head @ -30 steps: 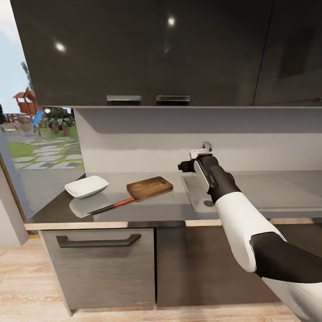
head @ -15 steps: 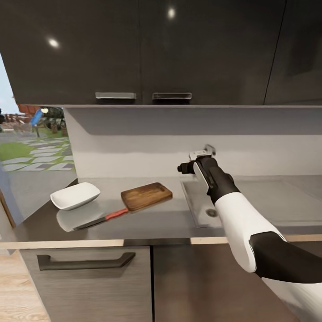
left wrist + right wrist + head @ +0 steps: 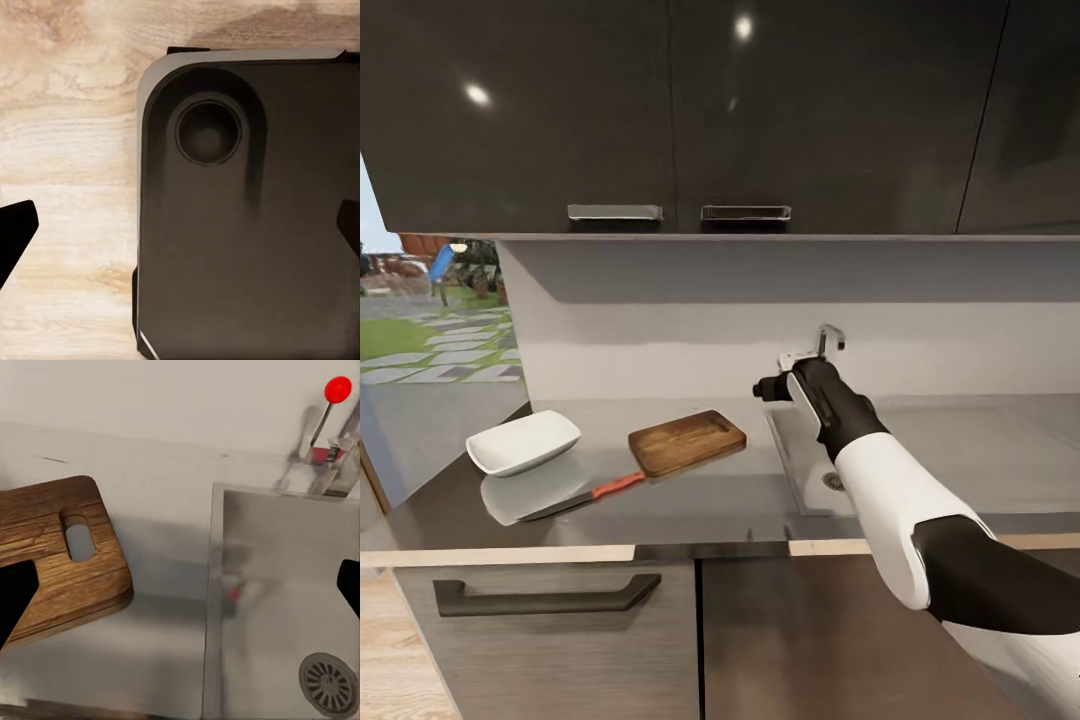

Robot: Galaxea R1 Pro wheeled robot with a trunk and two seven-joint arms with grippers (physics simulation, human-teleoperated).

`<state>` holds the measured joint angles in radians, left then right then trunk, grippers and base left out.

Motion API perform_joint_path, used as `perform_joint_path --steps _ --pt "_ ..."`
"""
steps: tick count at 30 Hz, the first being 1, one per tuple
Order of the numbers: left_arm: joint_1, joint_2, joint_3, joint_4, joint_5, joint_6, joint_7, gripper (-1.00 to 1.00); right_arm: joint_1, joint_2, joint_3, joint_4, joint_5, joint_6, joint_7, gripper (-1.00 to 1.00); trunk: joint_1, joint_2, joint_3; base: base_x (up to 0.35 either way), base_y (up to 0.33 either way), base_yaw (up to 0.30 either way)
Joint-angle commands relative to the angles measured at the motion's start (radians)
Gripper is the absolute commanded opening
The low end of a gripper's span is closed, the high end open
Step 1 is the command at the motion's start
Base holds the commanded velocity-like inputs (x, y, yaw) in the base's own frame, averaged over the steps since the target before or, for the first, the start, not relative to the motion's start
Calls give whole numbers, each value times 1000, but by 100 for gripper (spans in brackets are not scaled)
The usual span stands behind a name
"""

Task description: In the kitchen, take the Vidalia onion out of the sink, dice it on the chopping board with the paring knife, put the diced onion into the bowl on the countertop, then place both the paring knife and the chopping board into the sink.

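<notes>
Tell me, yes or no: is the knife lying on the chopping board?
No, the knife lies on the countertop beside the chopping board.

A white bowl (image 3: 523,441), a paring knife (image 3: 582,497) and a chopping board (image 3: 687,441) are seen lying on the grey surface (image 3: 710,495), to the left of the sink (image 3: 800,480). The right claw (image 3: 772,385) is held above the sink's back-left corner, beside the faucet (image 3: 825,340).
</notes>
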<state>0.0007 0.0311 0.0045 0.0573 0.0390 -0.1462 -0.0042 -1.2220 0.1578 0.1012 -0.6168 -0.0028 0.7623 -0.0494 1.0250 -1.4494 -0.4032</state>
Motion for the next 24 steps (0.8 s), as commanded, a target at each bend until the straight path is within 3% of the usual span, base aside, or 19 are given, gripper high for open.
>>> perform_joint_path --steps 1,7,14,24 --pt "-1 0 0 2 4 -6 0 100 -1 1 3 2 0 4 -4 100 0 -1 -1 0 0 0" --pt "-1 0 0 4 4 -5 0 100 0 6 3 13 -1 3 5 100 0 -1 -1 0 0 0" --pt "-1 -5 1 2 4 -1 2 100 1 7 3 14 0 4 72 100 0 -1 -1 0 0 0" --pt "-1 -6 1 3 4 0 4 100 1 6 3 14 0 5 76 100 -38 69 30 0 0 0"
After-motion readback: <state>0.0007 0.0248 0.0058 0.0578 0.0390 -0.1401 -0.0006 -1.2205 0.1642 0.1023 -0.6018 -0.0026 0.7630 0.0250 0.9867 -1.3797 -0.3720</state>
